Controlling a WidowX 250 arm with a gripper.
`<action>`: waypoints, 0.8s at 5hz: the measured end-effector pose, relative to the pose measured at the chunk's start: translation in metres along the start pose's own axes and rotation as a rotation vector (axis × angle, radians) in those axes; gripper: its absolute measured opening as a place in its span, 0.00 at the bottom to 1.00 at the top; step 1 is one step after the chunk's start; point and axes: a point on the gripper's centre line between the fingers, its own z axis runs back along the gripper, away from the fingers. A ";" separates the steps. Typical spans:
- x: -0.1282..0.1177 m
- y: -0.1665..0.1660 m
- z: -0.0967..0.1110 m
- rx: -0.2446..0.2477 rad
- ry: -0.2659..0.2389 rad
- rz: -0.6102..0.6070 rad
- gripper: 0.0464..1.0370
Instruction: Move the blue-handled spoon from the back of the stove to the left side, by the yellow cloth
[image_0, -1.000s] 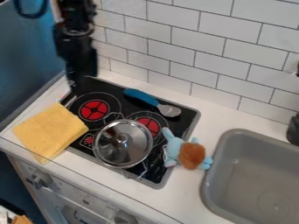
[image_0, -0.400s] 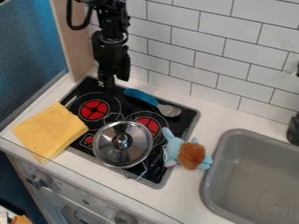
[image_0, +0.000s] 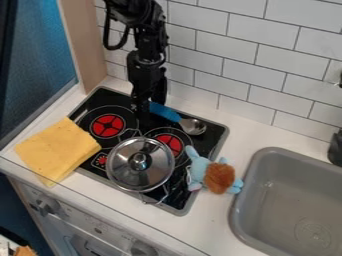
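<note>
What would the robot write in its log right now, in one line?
gripper: at blue handle of spoon | spoon: on stove | lidded pot: on stove | yellow cloth: over stove edge | plush toy: beside pot

From where I'm standing, I can't read any words, numbers or labels on the stove (image_0: 205, 124), the oven front (image_0: 100, 226) with its knobs, the lidded pot (image_0: 125, 175) or the sink (image_0: 266, 151).

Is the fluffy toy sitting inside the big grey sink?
No, the blue and brown toy lies on the counter and stove edge, outside the sink.
</note>
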 end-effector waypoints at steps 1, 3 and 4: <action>-0.005 -0.006 0.000 -0.011 -0.005 -0.023 0.91; -0.007 -0.004 -0.004 -0.040 -0.008 0.002 0.41; -0.007 -0.002 -0.004 -0.039 -0.009 -0.012 0.40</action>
